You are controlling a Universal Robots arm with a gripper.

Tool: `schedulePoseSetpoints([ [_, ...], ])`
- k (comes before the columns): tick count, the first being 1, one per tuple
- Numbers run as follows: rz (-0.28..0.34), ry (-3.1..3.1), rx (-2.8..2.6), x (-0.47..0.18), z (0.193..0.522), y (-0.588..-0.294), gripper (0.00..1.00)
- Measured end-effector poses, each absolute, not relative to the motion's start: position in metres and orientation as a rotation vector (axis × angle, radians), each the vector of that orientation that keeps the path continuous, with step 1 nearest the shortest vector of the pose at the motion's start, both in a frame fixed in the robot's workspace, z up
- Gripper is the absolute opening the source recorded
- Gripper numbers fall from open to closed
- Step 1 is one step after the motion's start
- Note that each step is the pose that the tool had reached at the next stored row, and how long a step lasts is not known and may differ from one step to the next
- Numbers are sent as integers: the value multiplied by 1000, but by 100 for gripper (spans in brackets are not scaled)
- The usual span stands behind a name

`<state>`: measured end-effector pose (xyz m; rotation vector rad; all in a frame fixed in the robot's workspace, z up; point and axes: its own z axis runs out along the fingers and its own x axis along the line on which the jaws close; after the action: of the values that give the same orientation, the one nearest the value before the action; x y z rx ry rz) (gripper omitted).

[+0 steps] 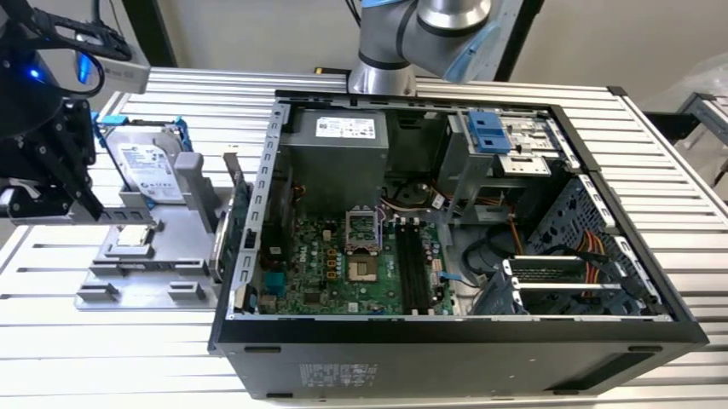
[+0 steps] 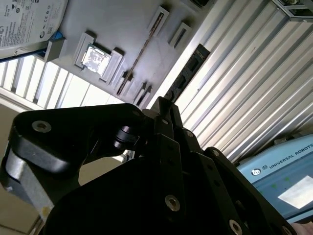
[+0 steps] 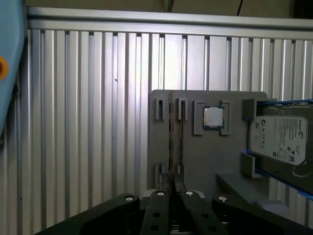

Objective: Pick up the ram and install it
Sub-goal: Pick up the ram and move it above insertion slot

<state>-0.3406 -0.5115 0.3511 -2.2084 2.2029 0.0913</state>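
The black gripper [image 3: 172, 192], fingers together and empty, hangs over the thin, long circuit-board ram [image 3: 170, 142]. The ram stands on edge in a grey slotted tray [image 3: 210, 156] at nine o'clock of the open computer case [image 1: 455, 336]. Light, stiff and probably fragile, it likely wants pinching across its flat faces.

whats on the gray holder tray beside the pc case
On the gray holder: the ram on edge in slots, a processor chip and a hard drive. The gripper covers one end of the holder in the first wrist view.
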Motion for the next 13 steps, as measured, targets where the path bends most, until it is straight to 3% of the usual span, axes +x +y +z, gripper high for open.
schedulePoseSetpoints([
  [13,91,2203,-2208,-341,354,-511,0],
])
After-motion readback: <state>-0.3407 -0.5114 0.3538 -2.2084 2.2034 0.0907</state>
